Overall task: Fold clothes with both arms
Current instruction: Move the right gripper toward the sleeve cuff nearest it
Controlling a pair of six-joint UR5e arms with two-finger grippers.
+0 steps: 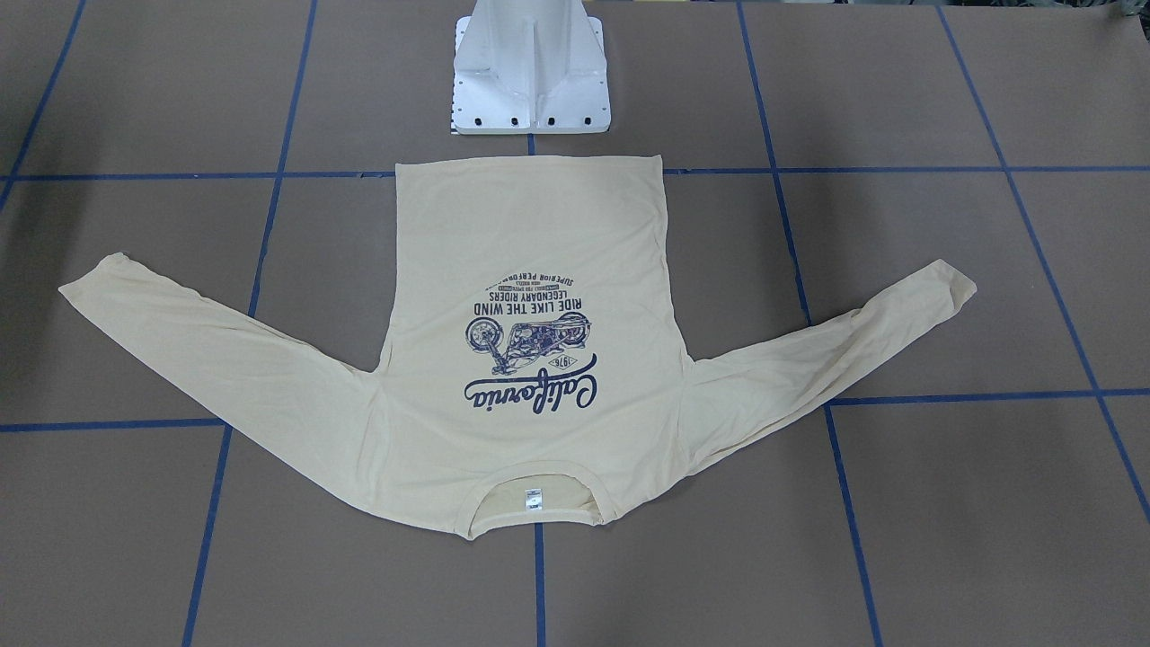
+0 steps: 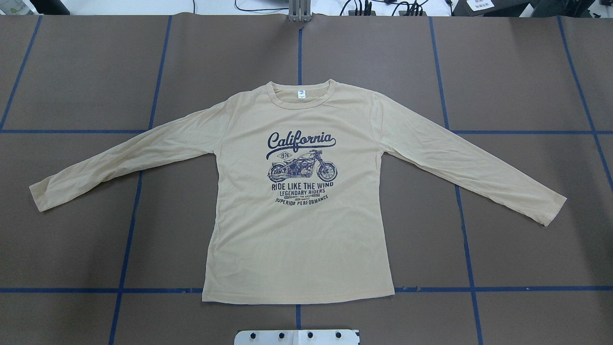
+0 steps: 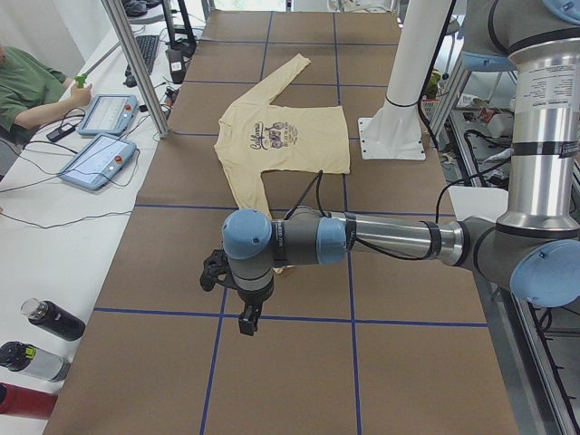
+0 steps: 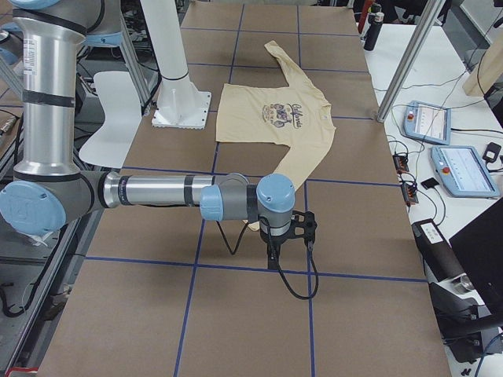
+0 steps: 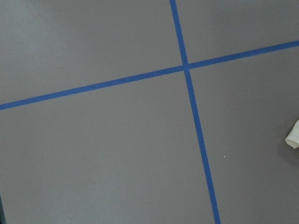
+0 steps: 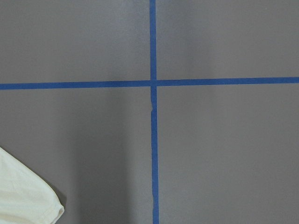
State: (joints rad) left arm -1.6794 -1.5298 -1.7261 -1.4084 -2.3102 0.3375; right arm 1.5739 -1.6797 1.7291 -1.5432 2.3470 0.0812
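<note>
1 cream-yellow long-sleeved T-shirt (image 2: pixel 297 230) lies flat and print-up at the middle of the brown table (image 2: pixel 72 72). Its hem is toward the robot's white pedestal (image 1: pixel 530 72), its collar toward the far edge, and its 2 sleeves (image 2: pixel 119 158) are spread outward. We see the left arm (image 3: pixel 381 240) stretched over the table's left end, the left gripper (image 3: pixel 246 317) pointing down. The right arm (image 4: pixel 157 191) and right gripper (image 4: pixel 275 253) mirror them at the right end. We cannot tell whether either gripper's fingers are spread or pressed together.
</note>
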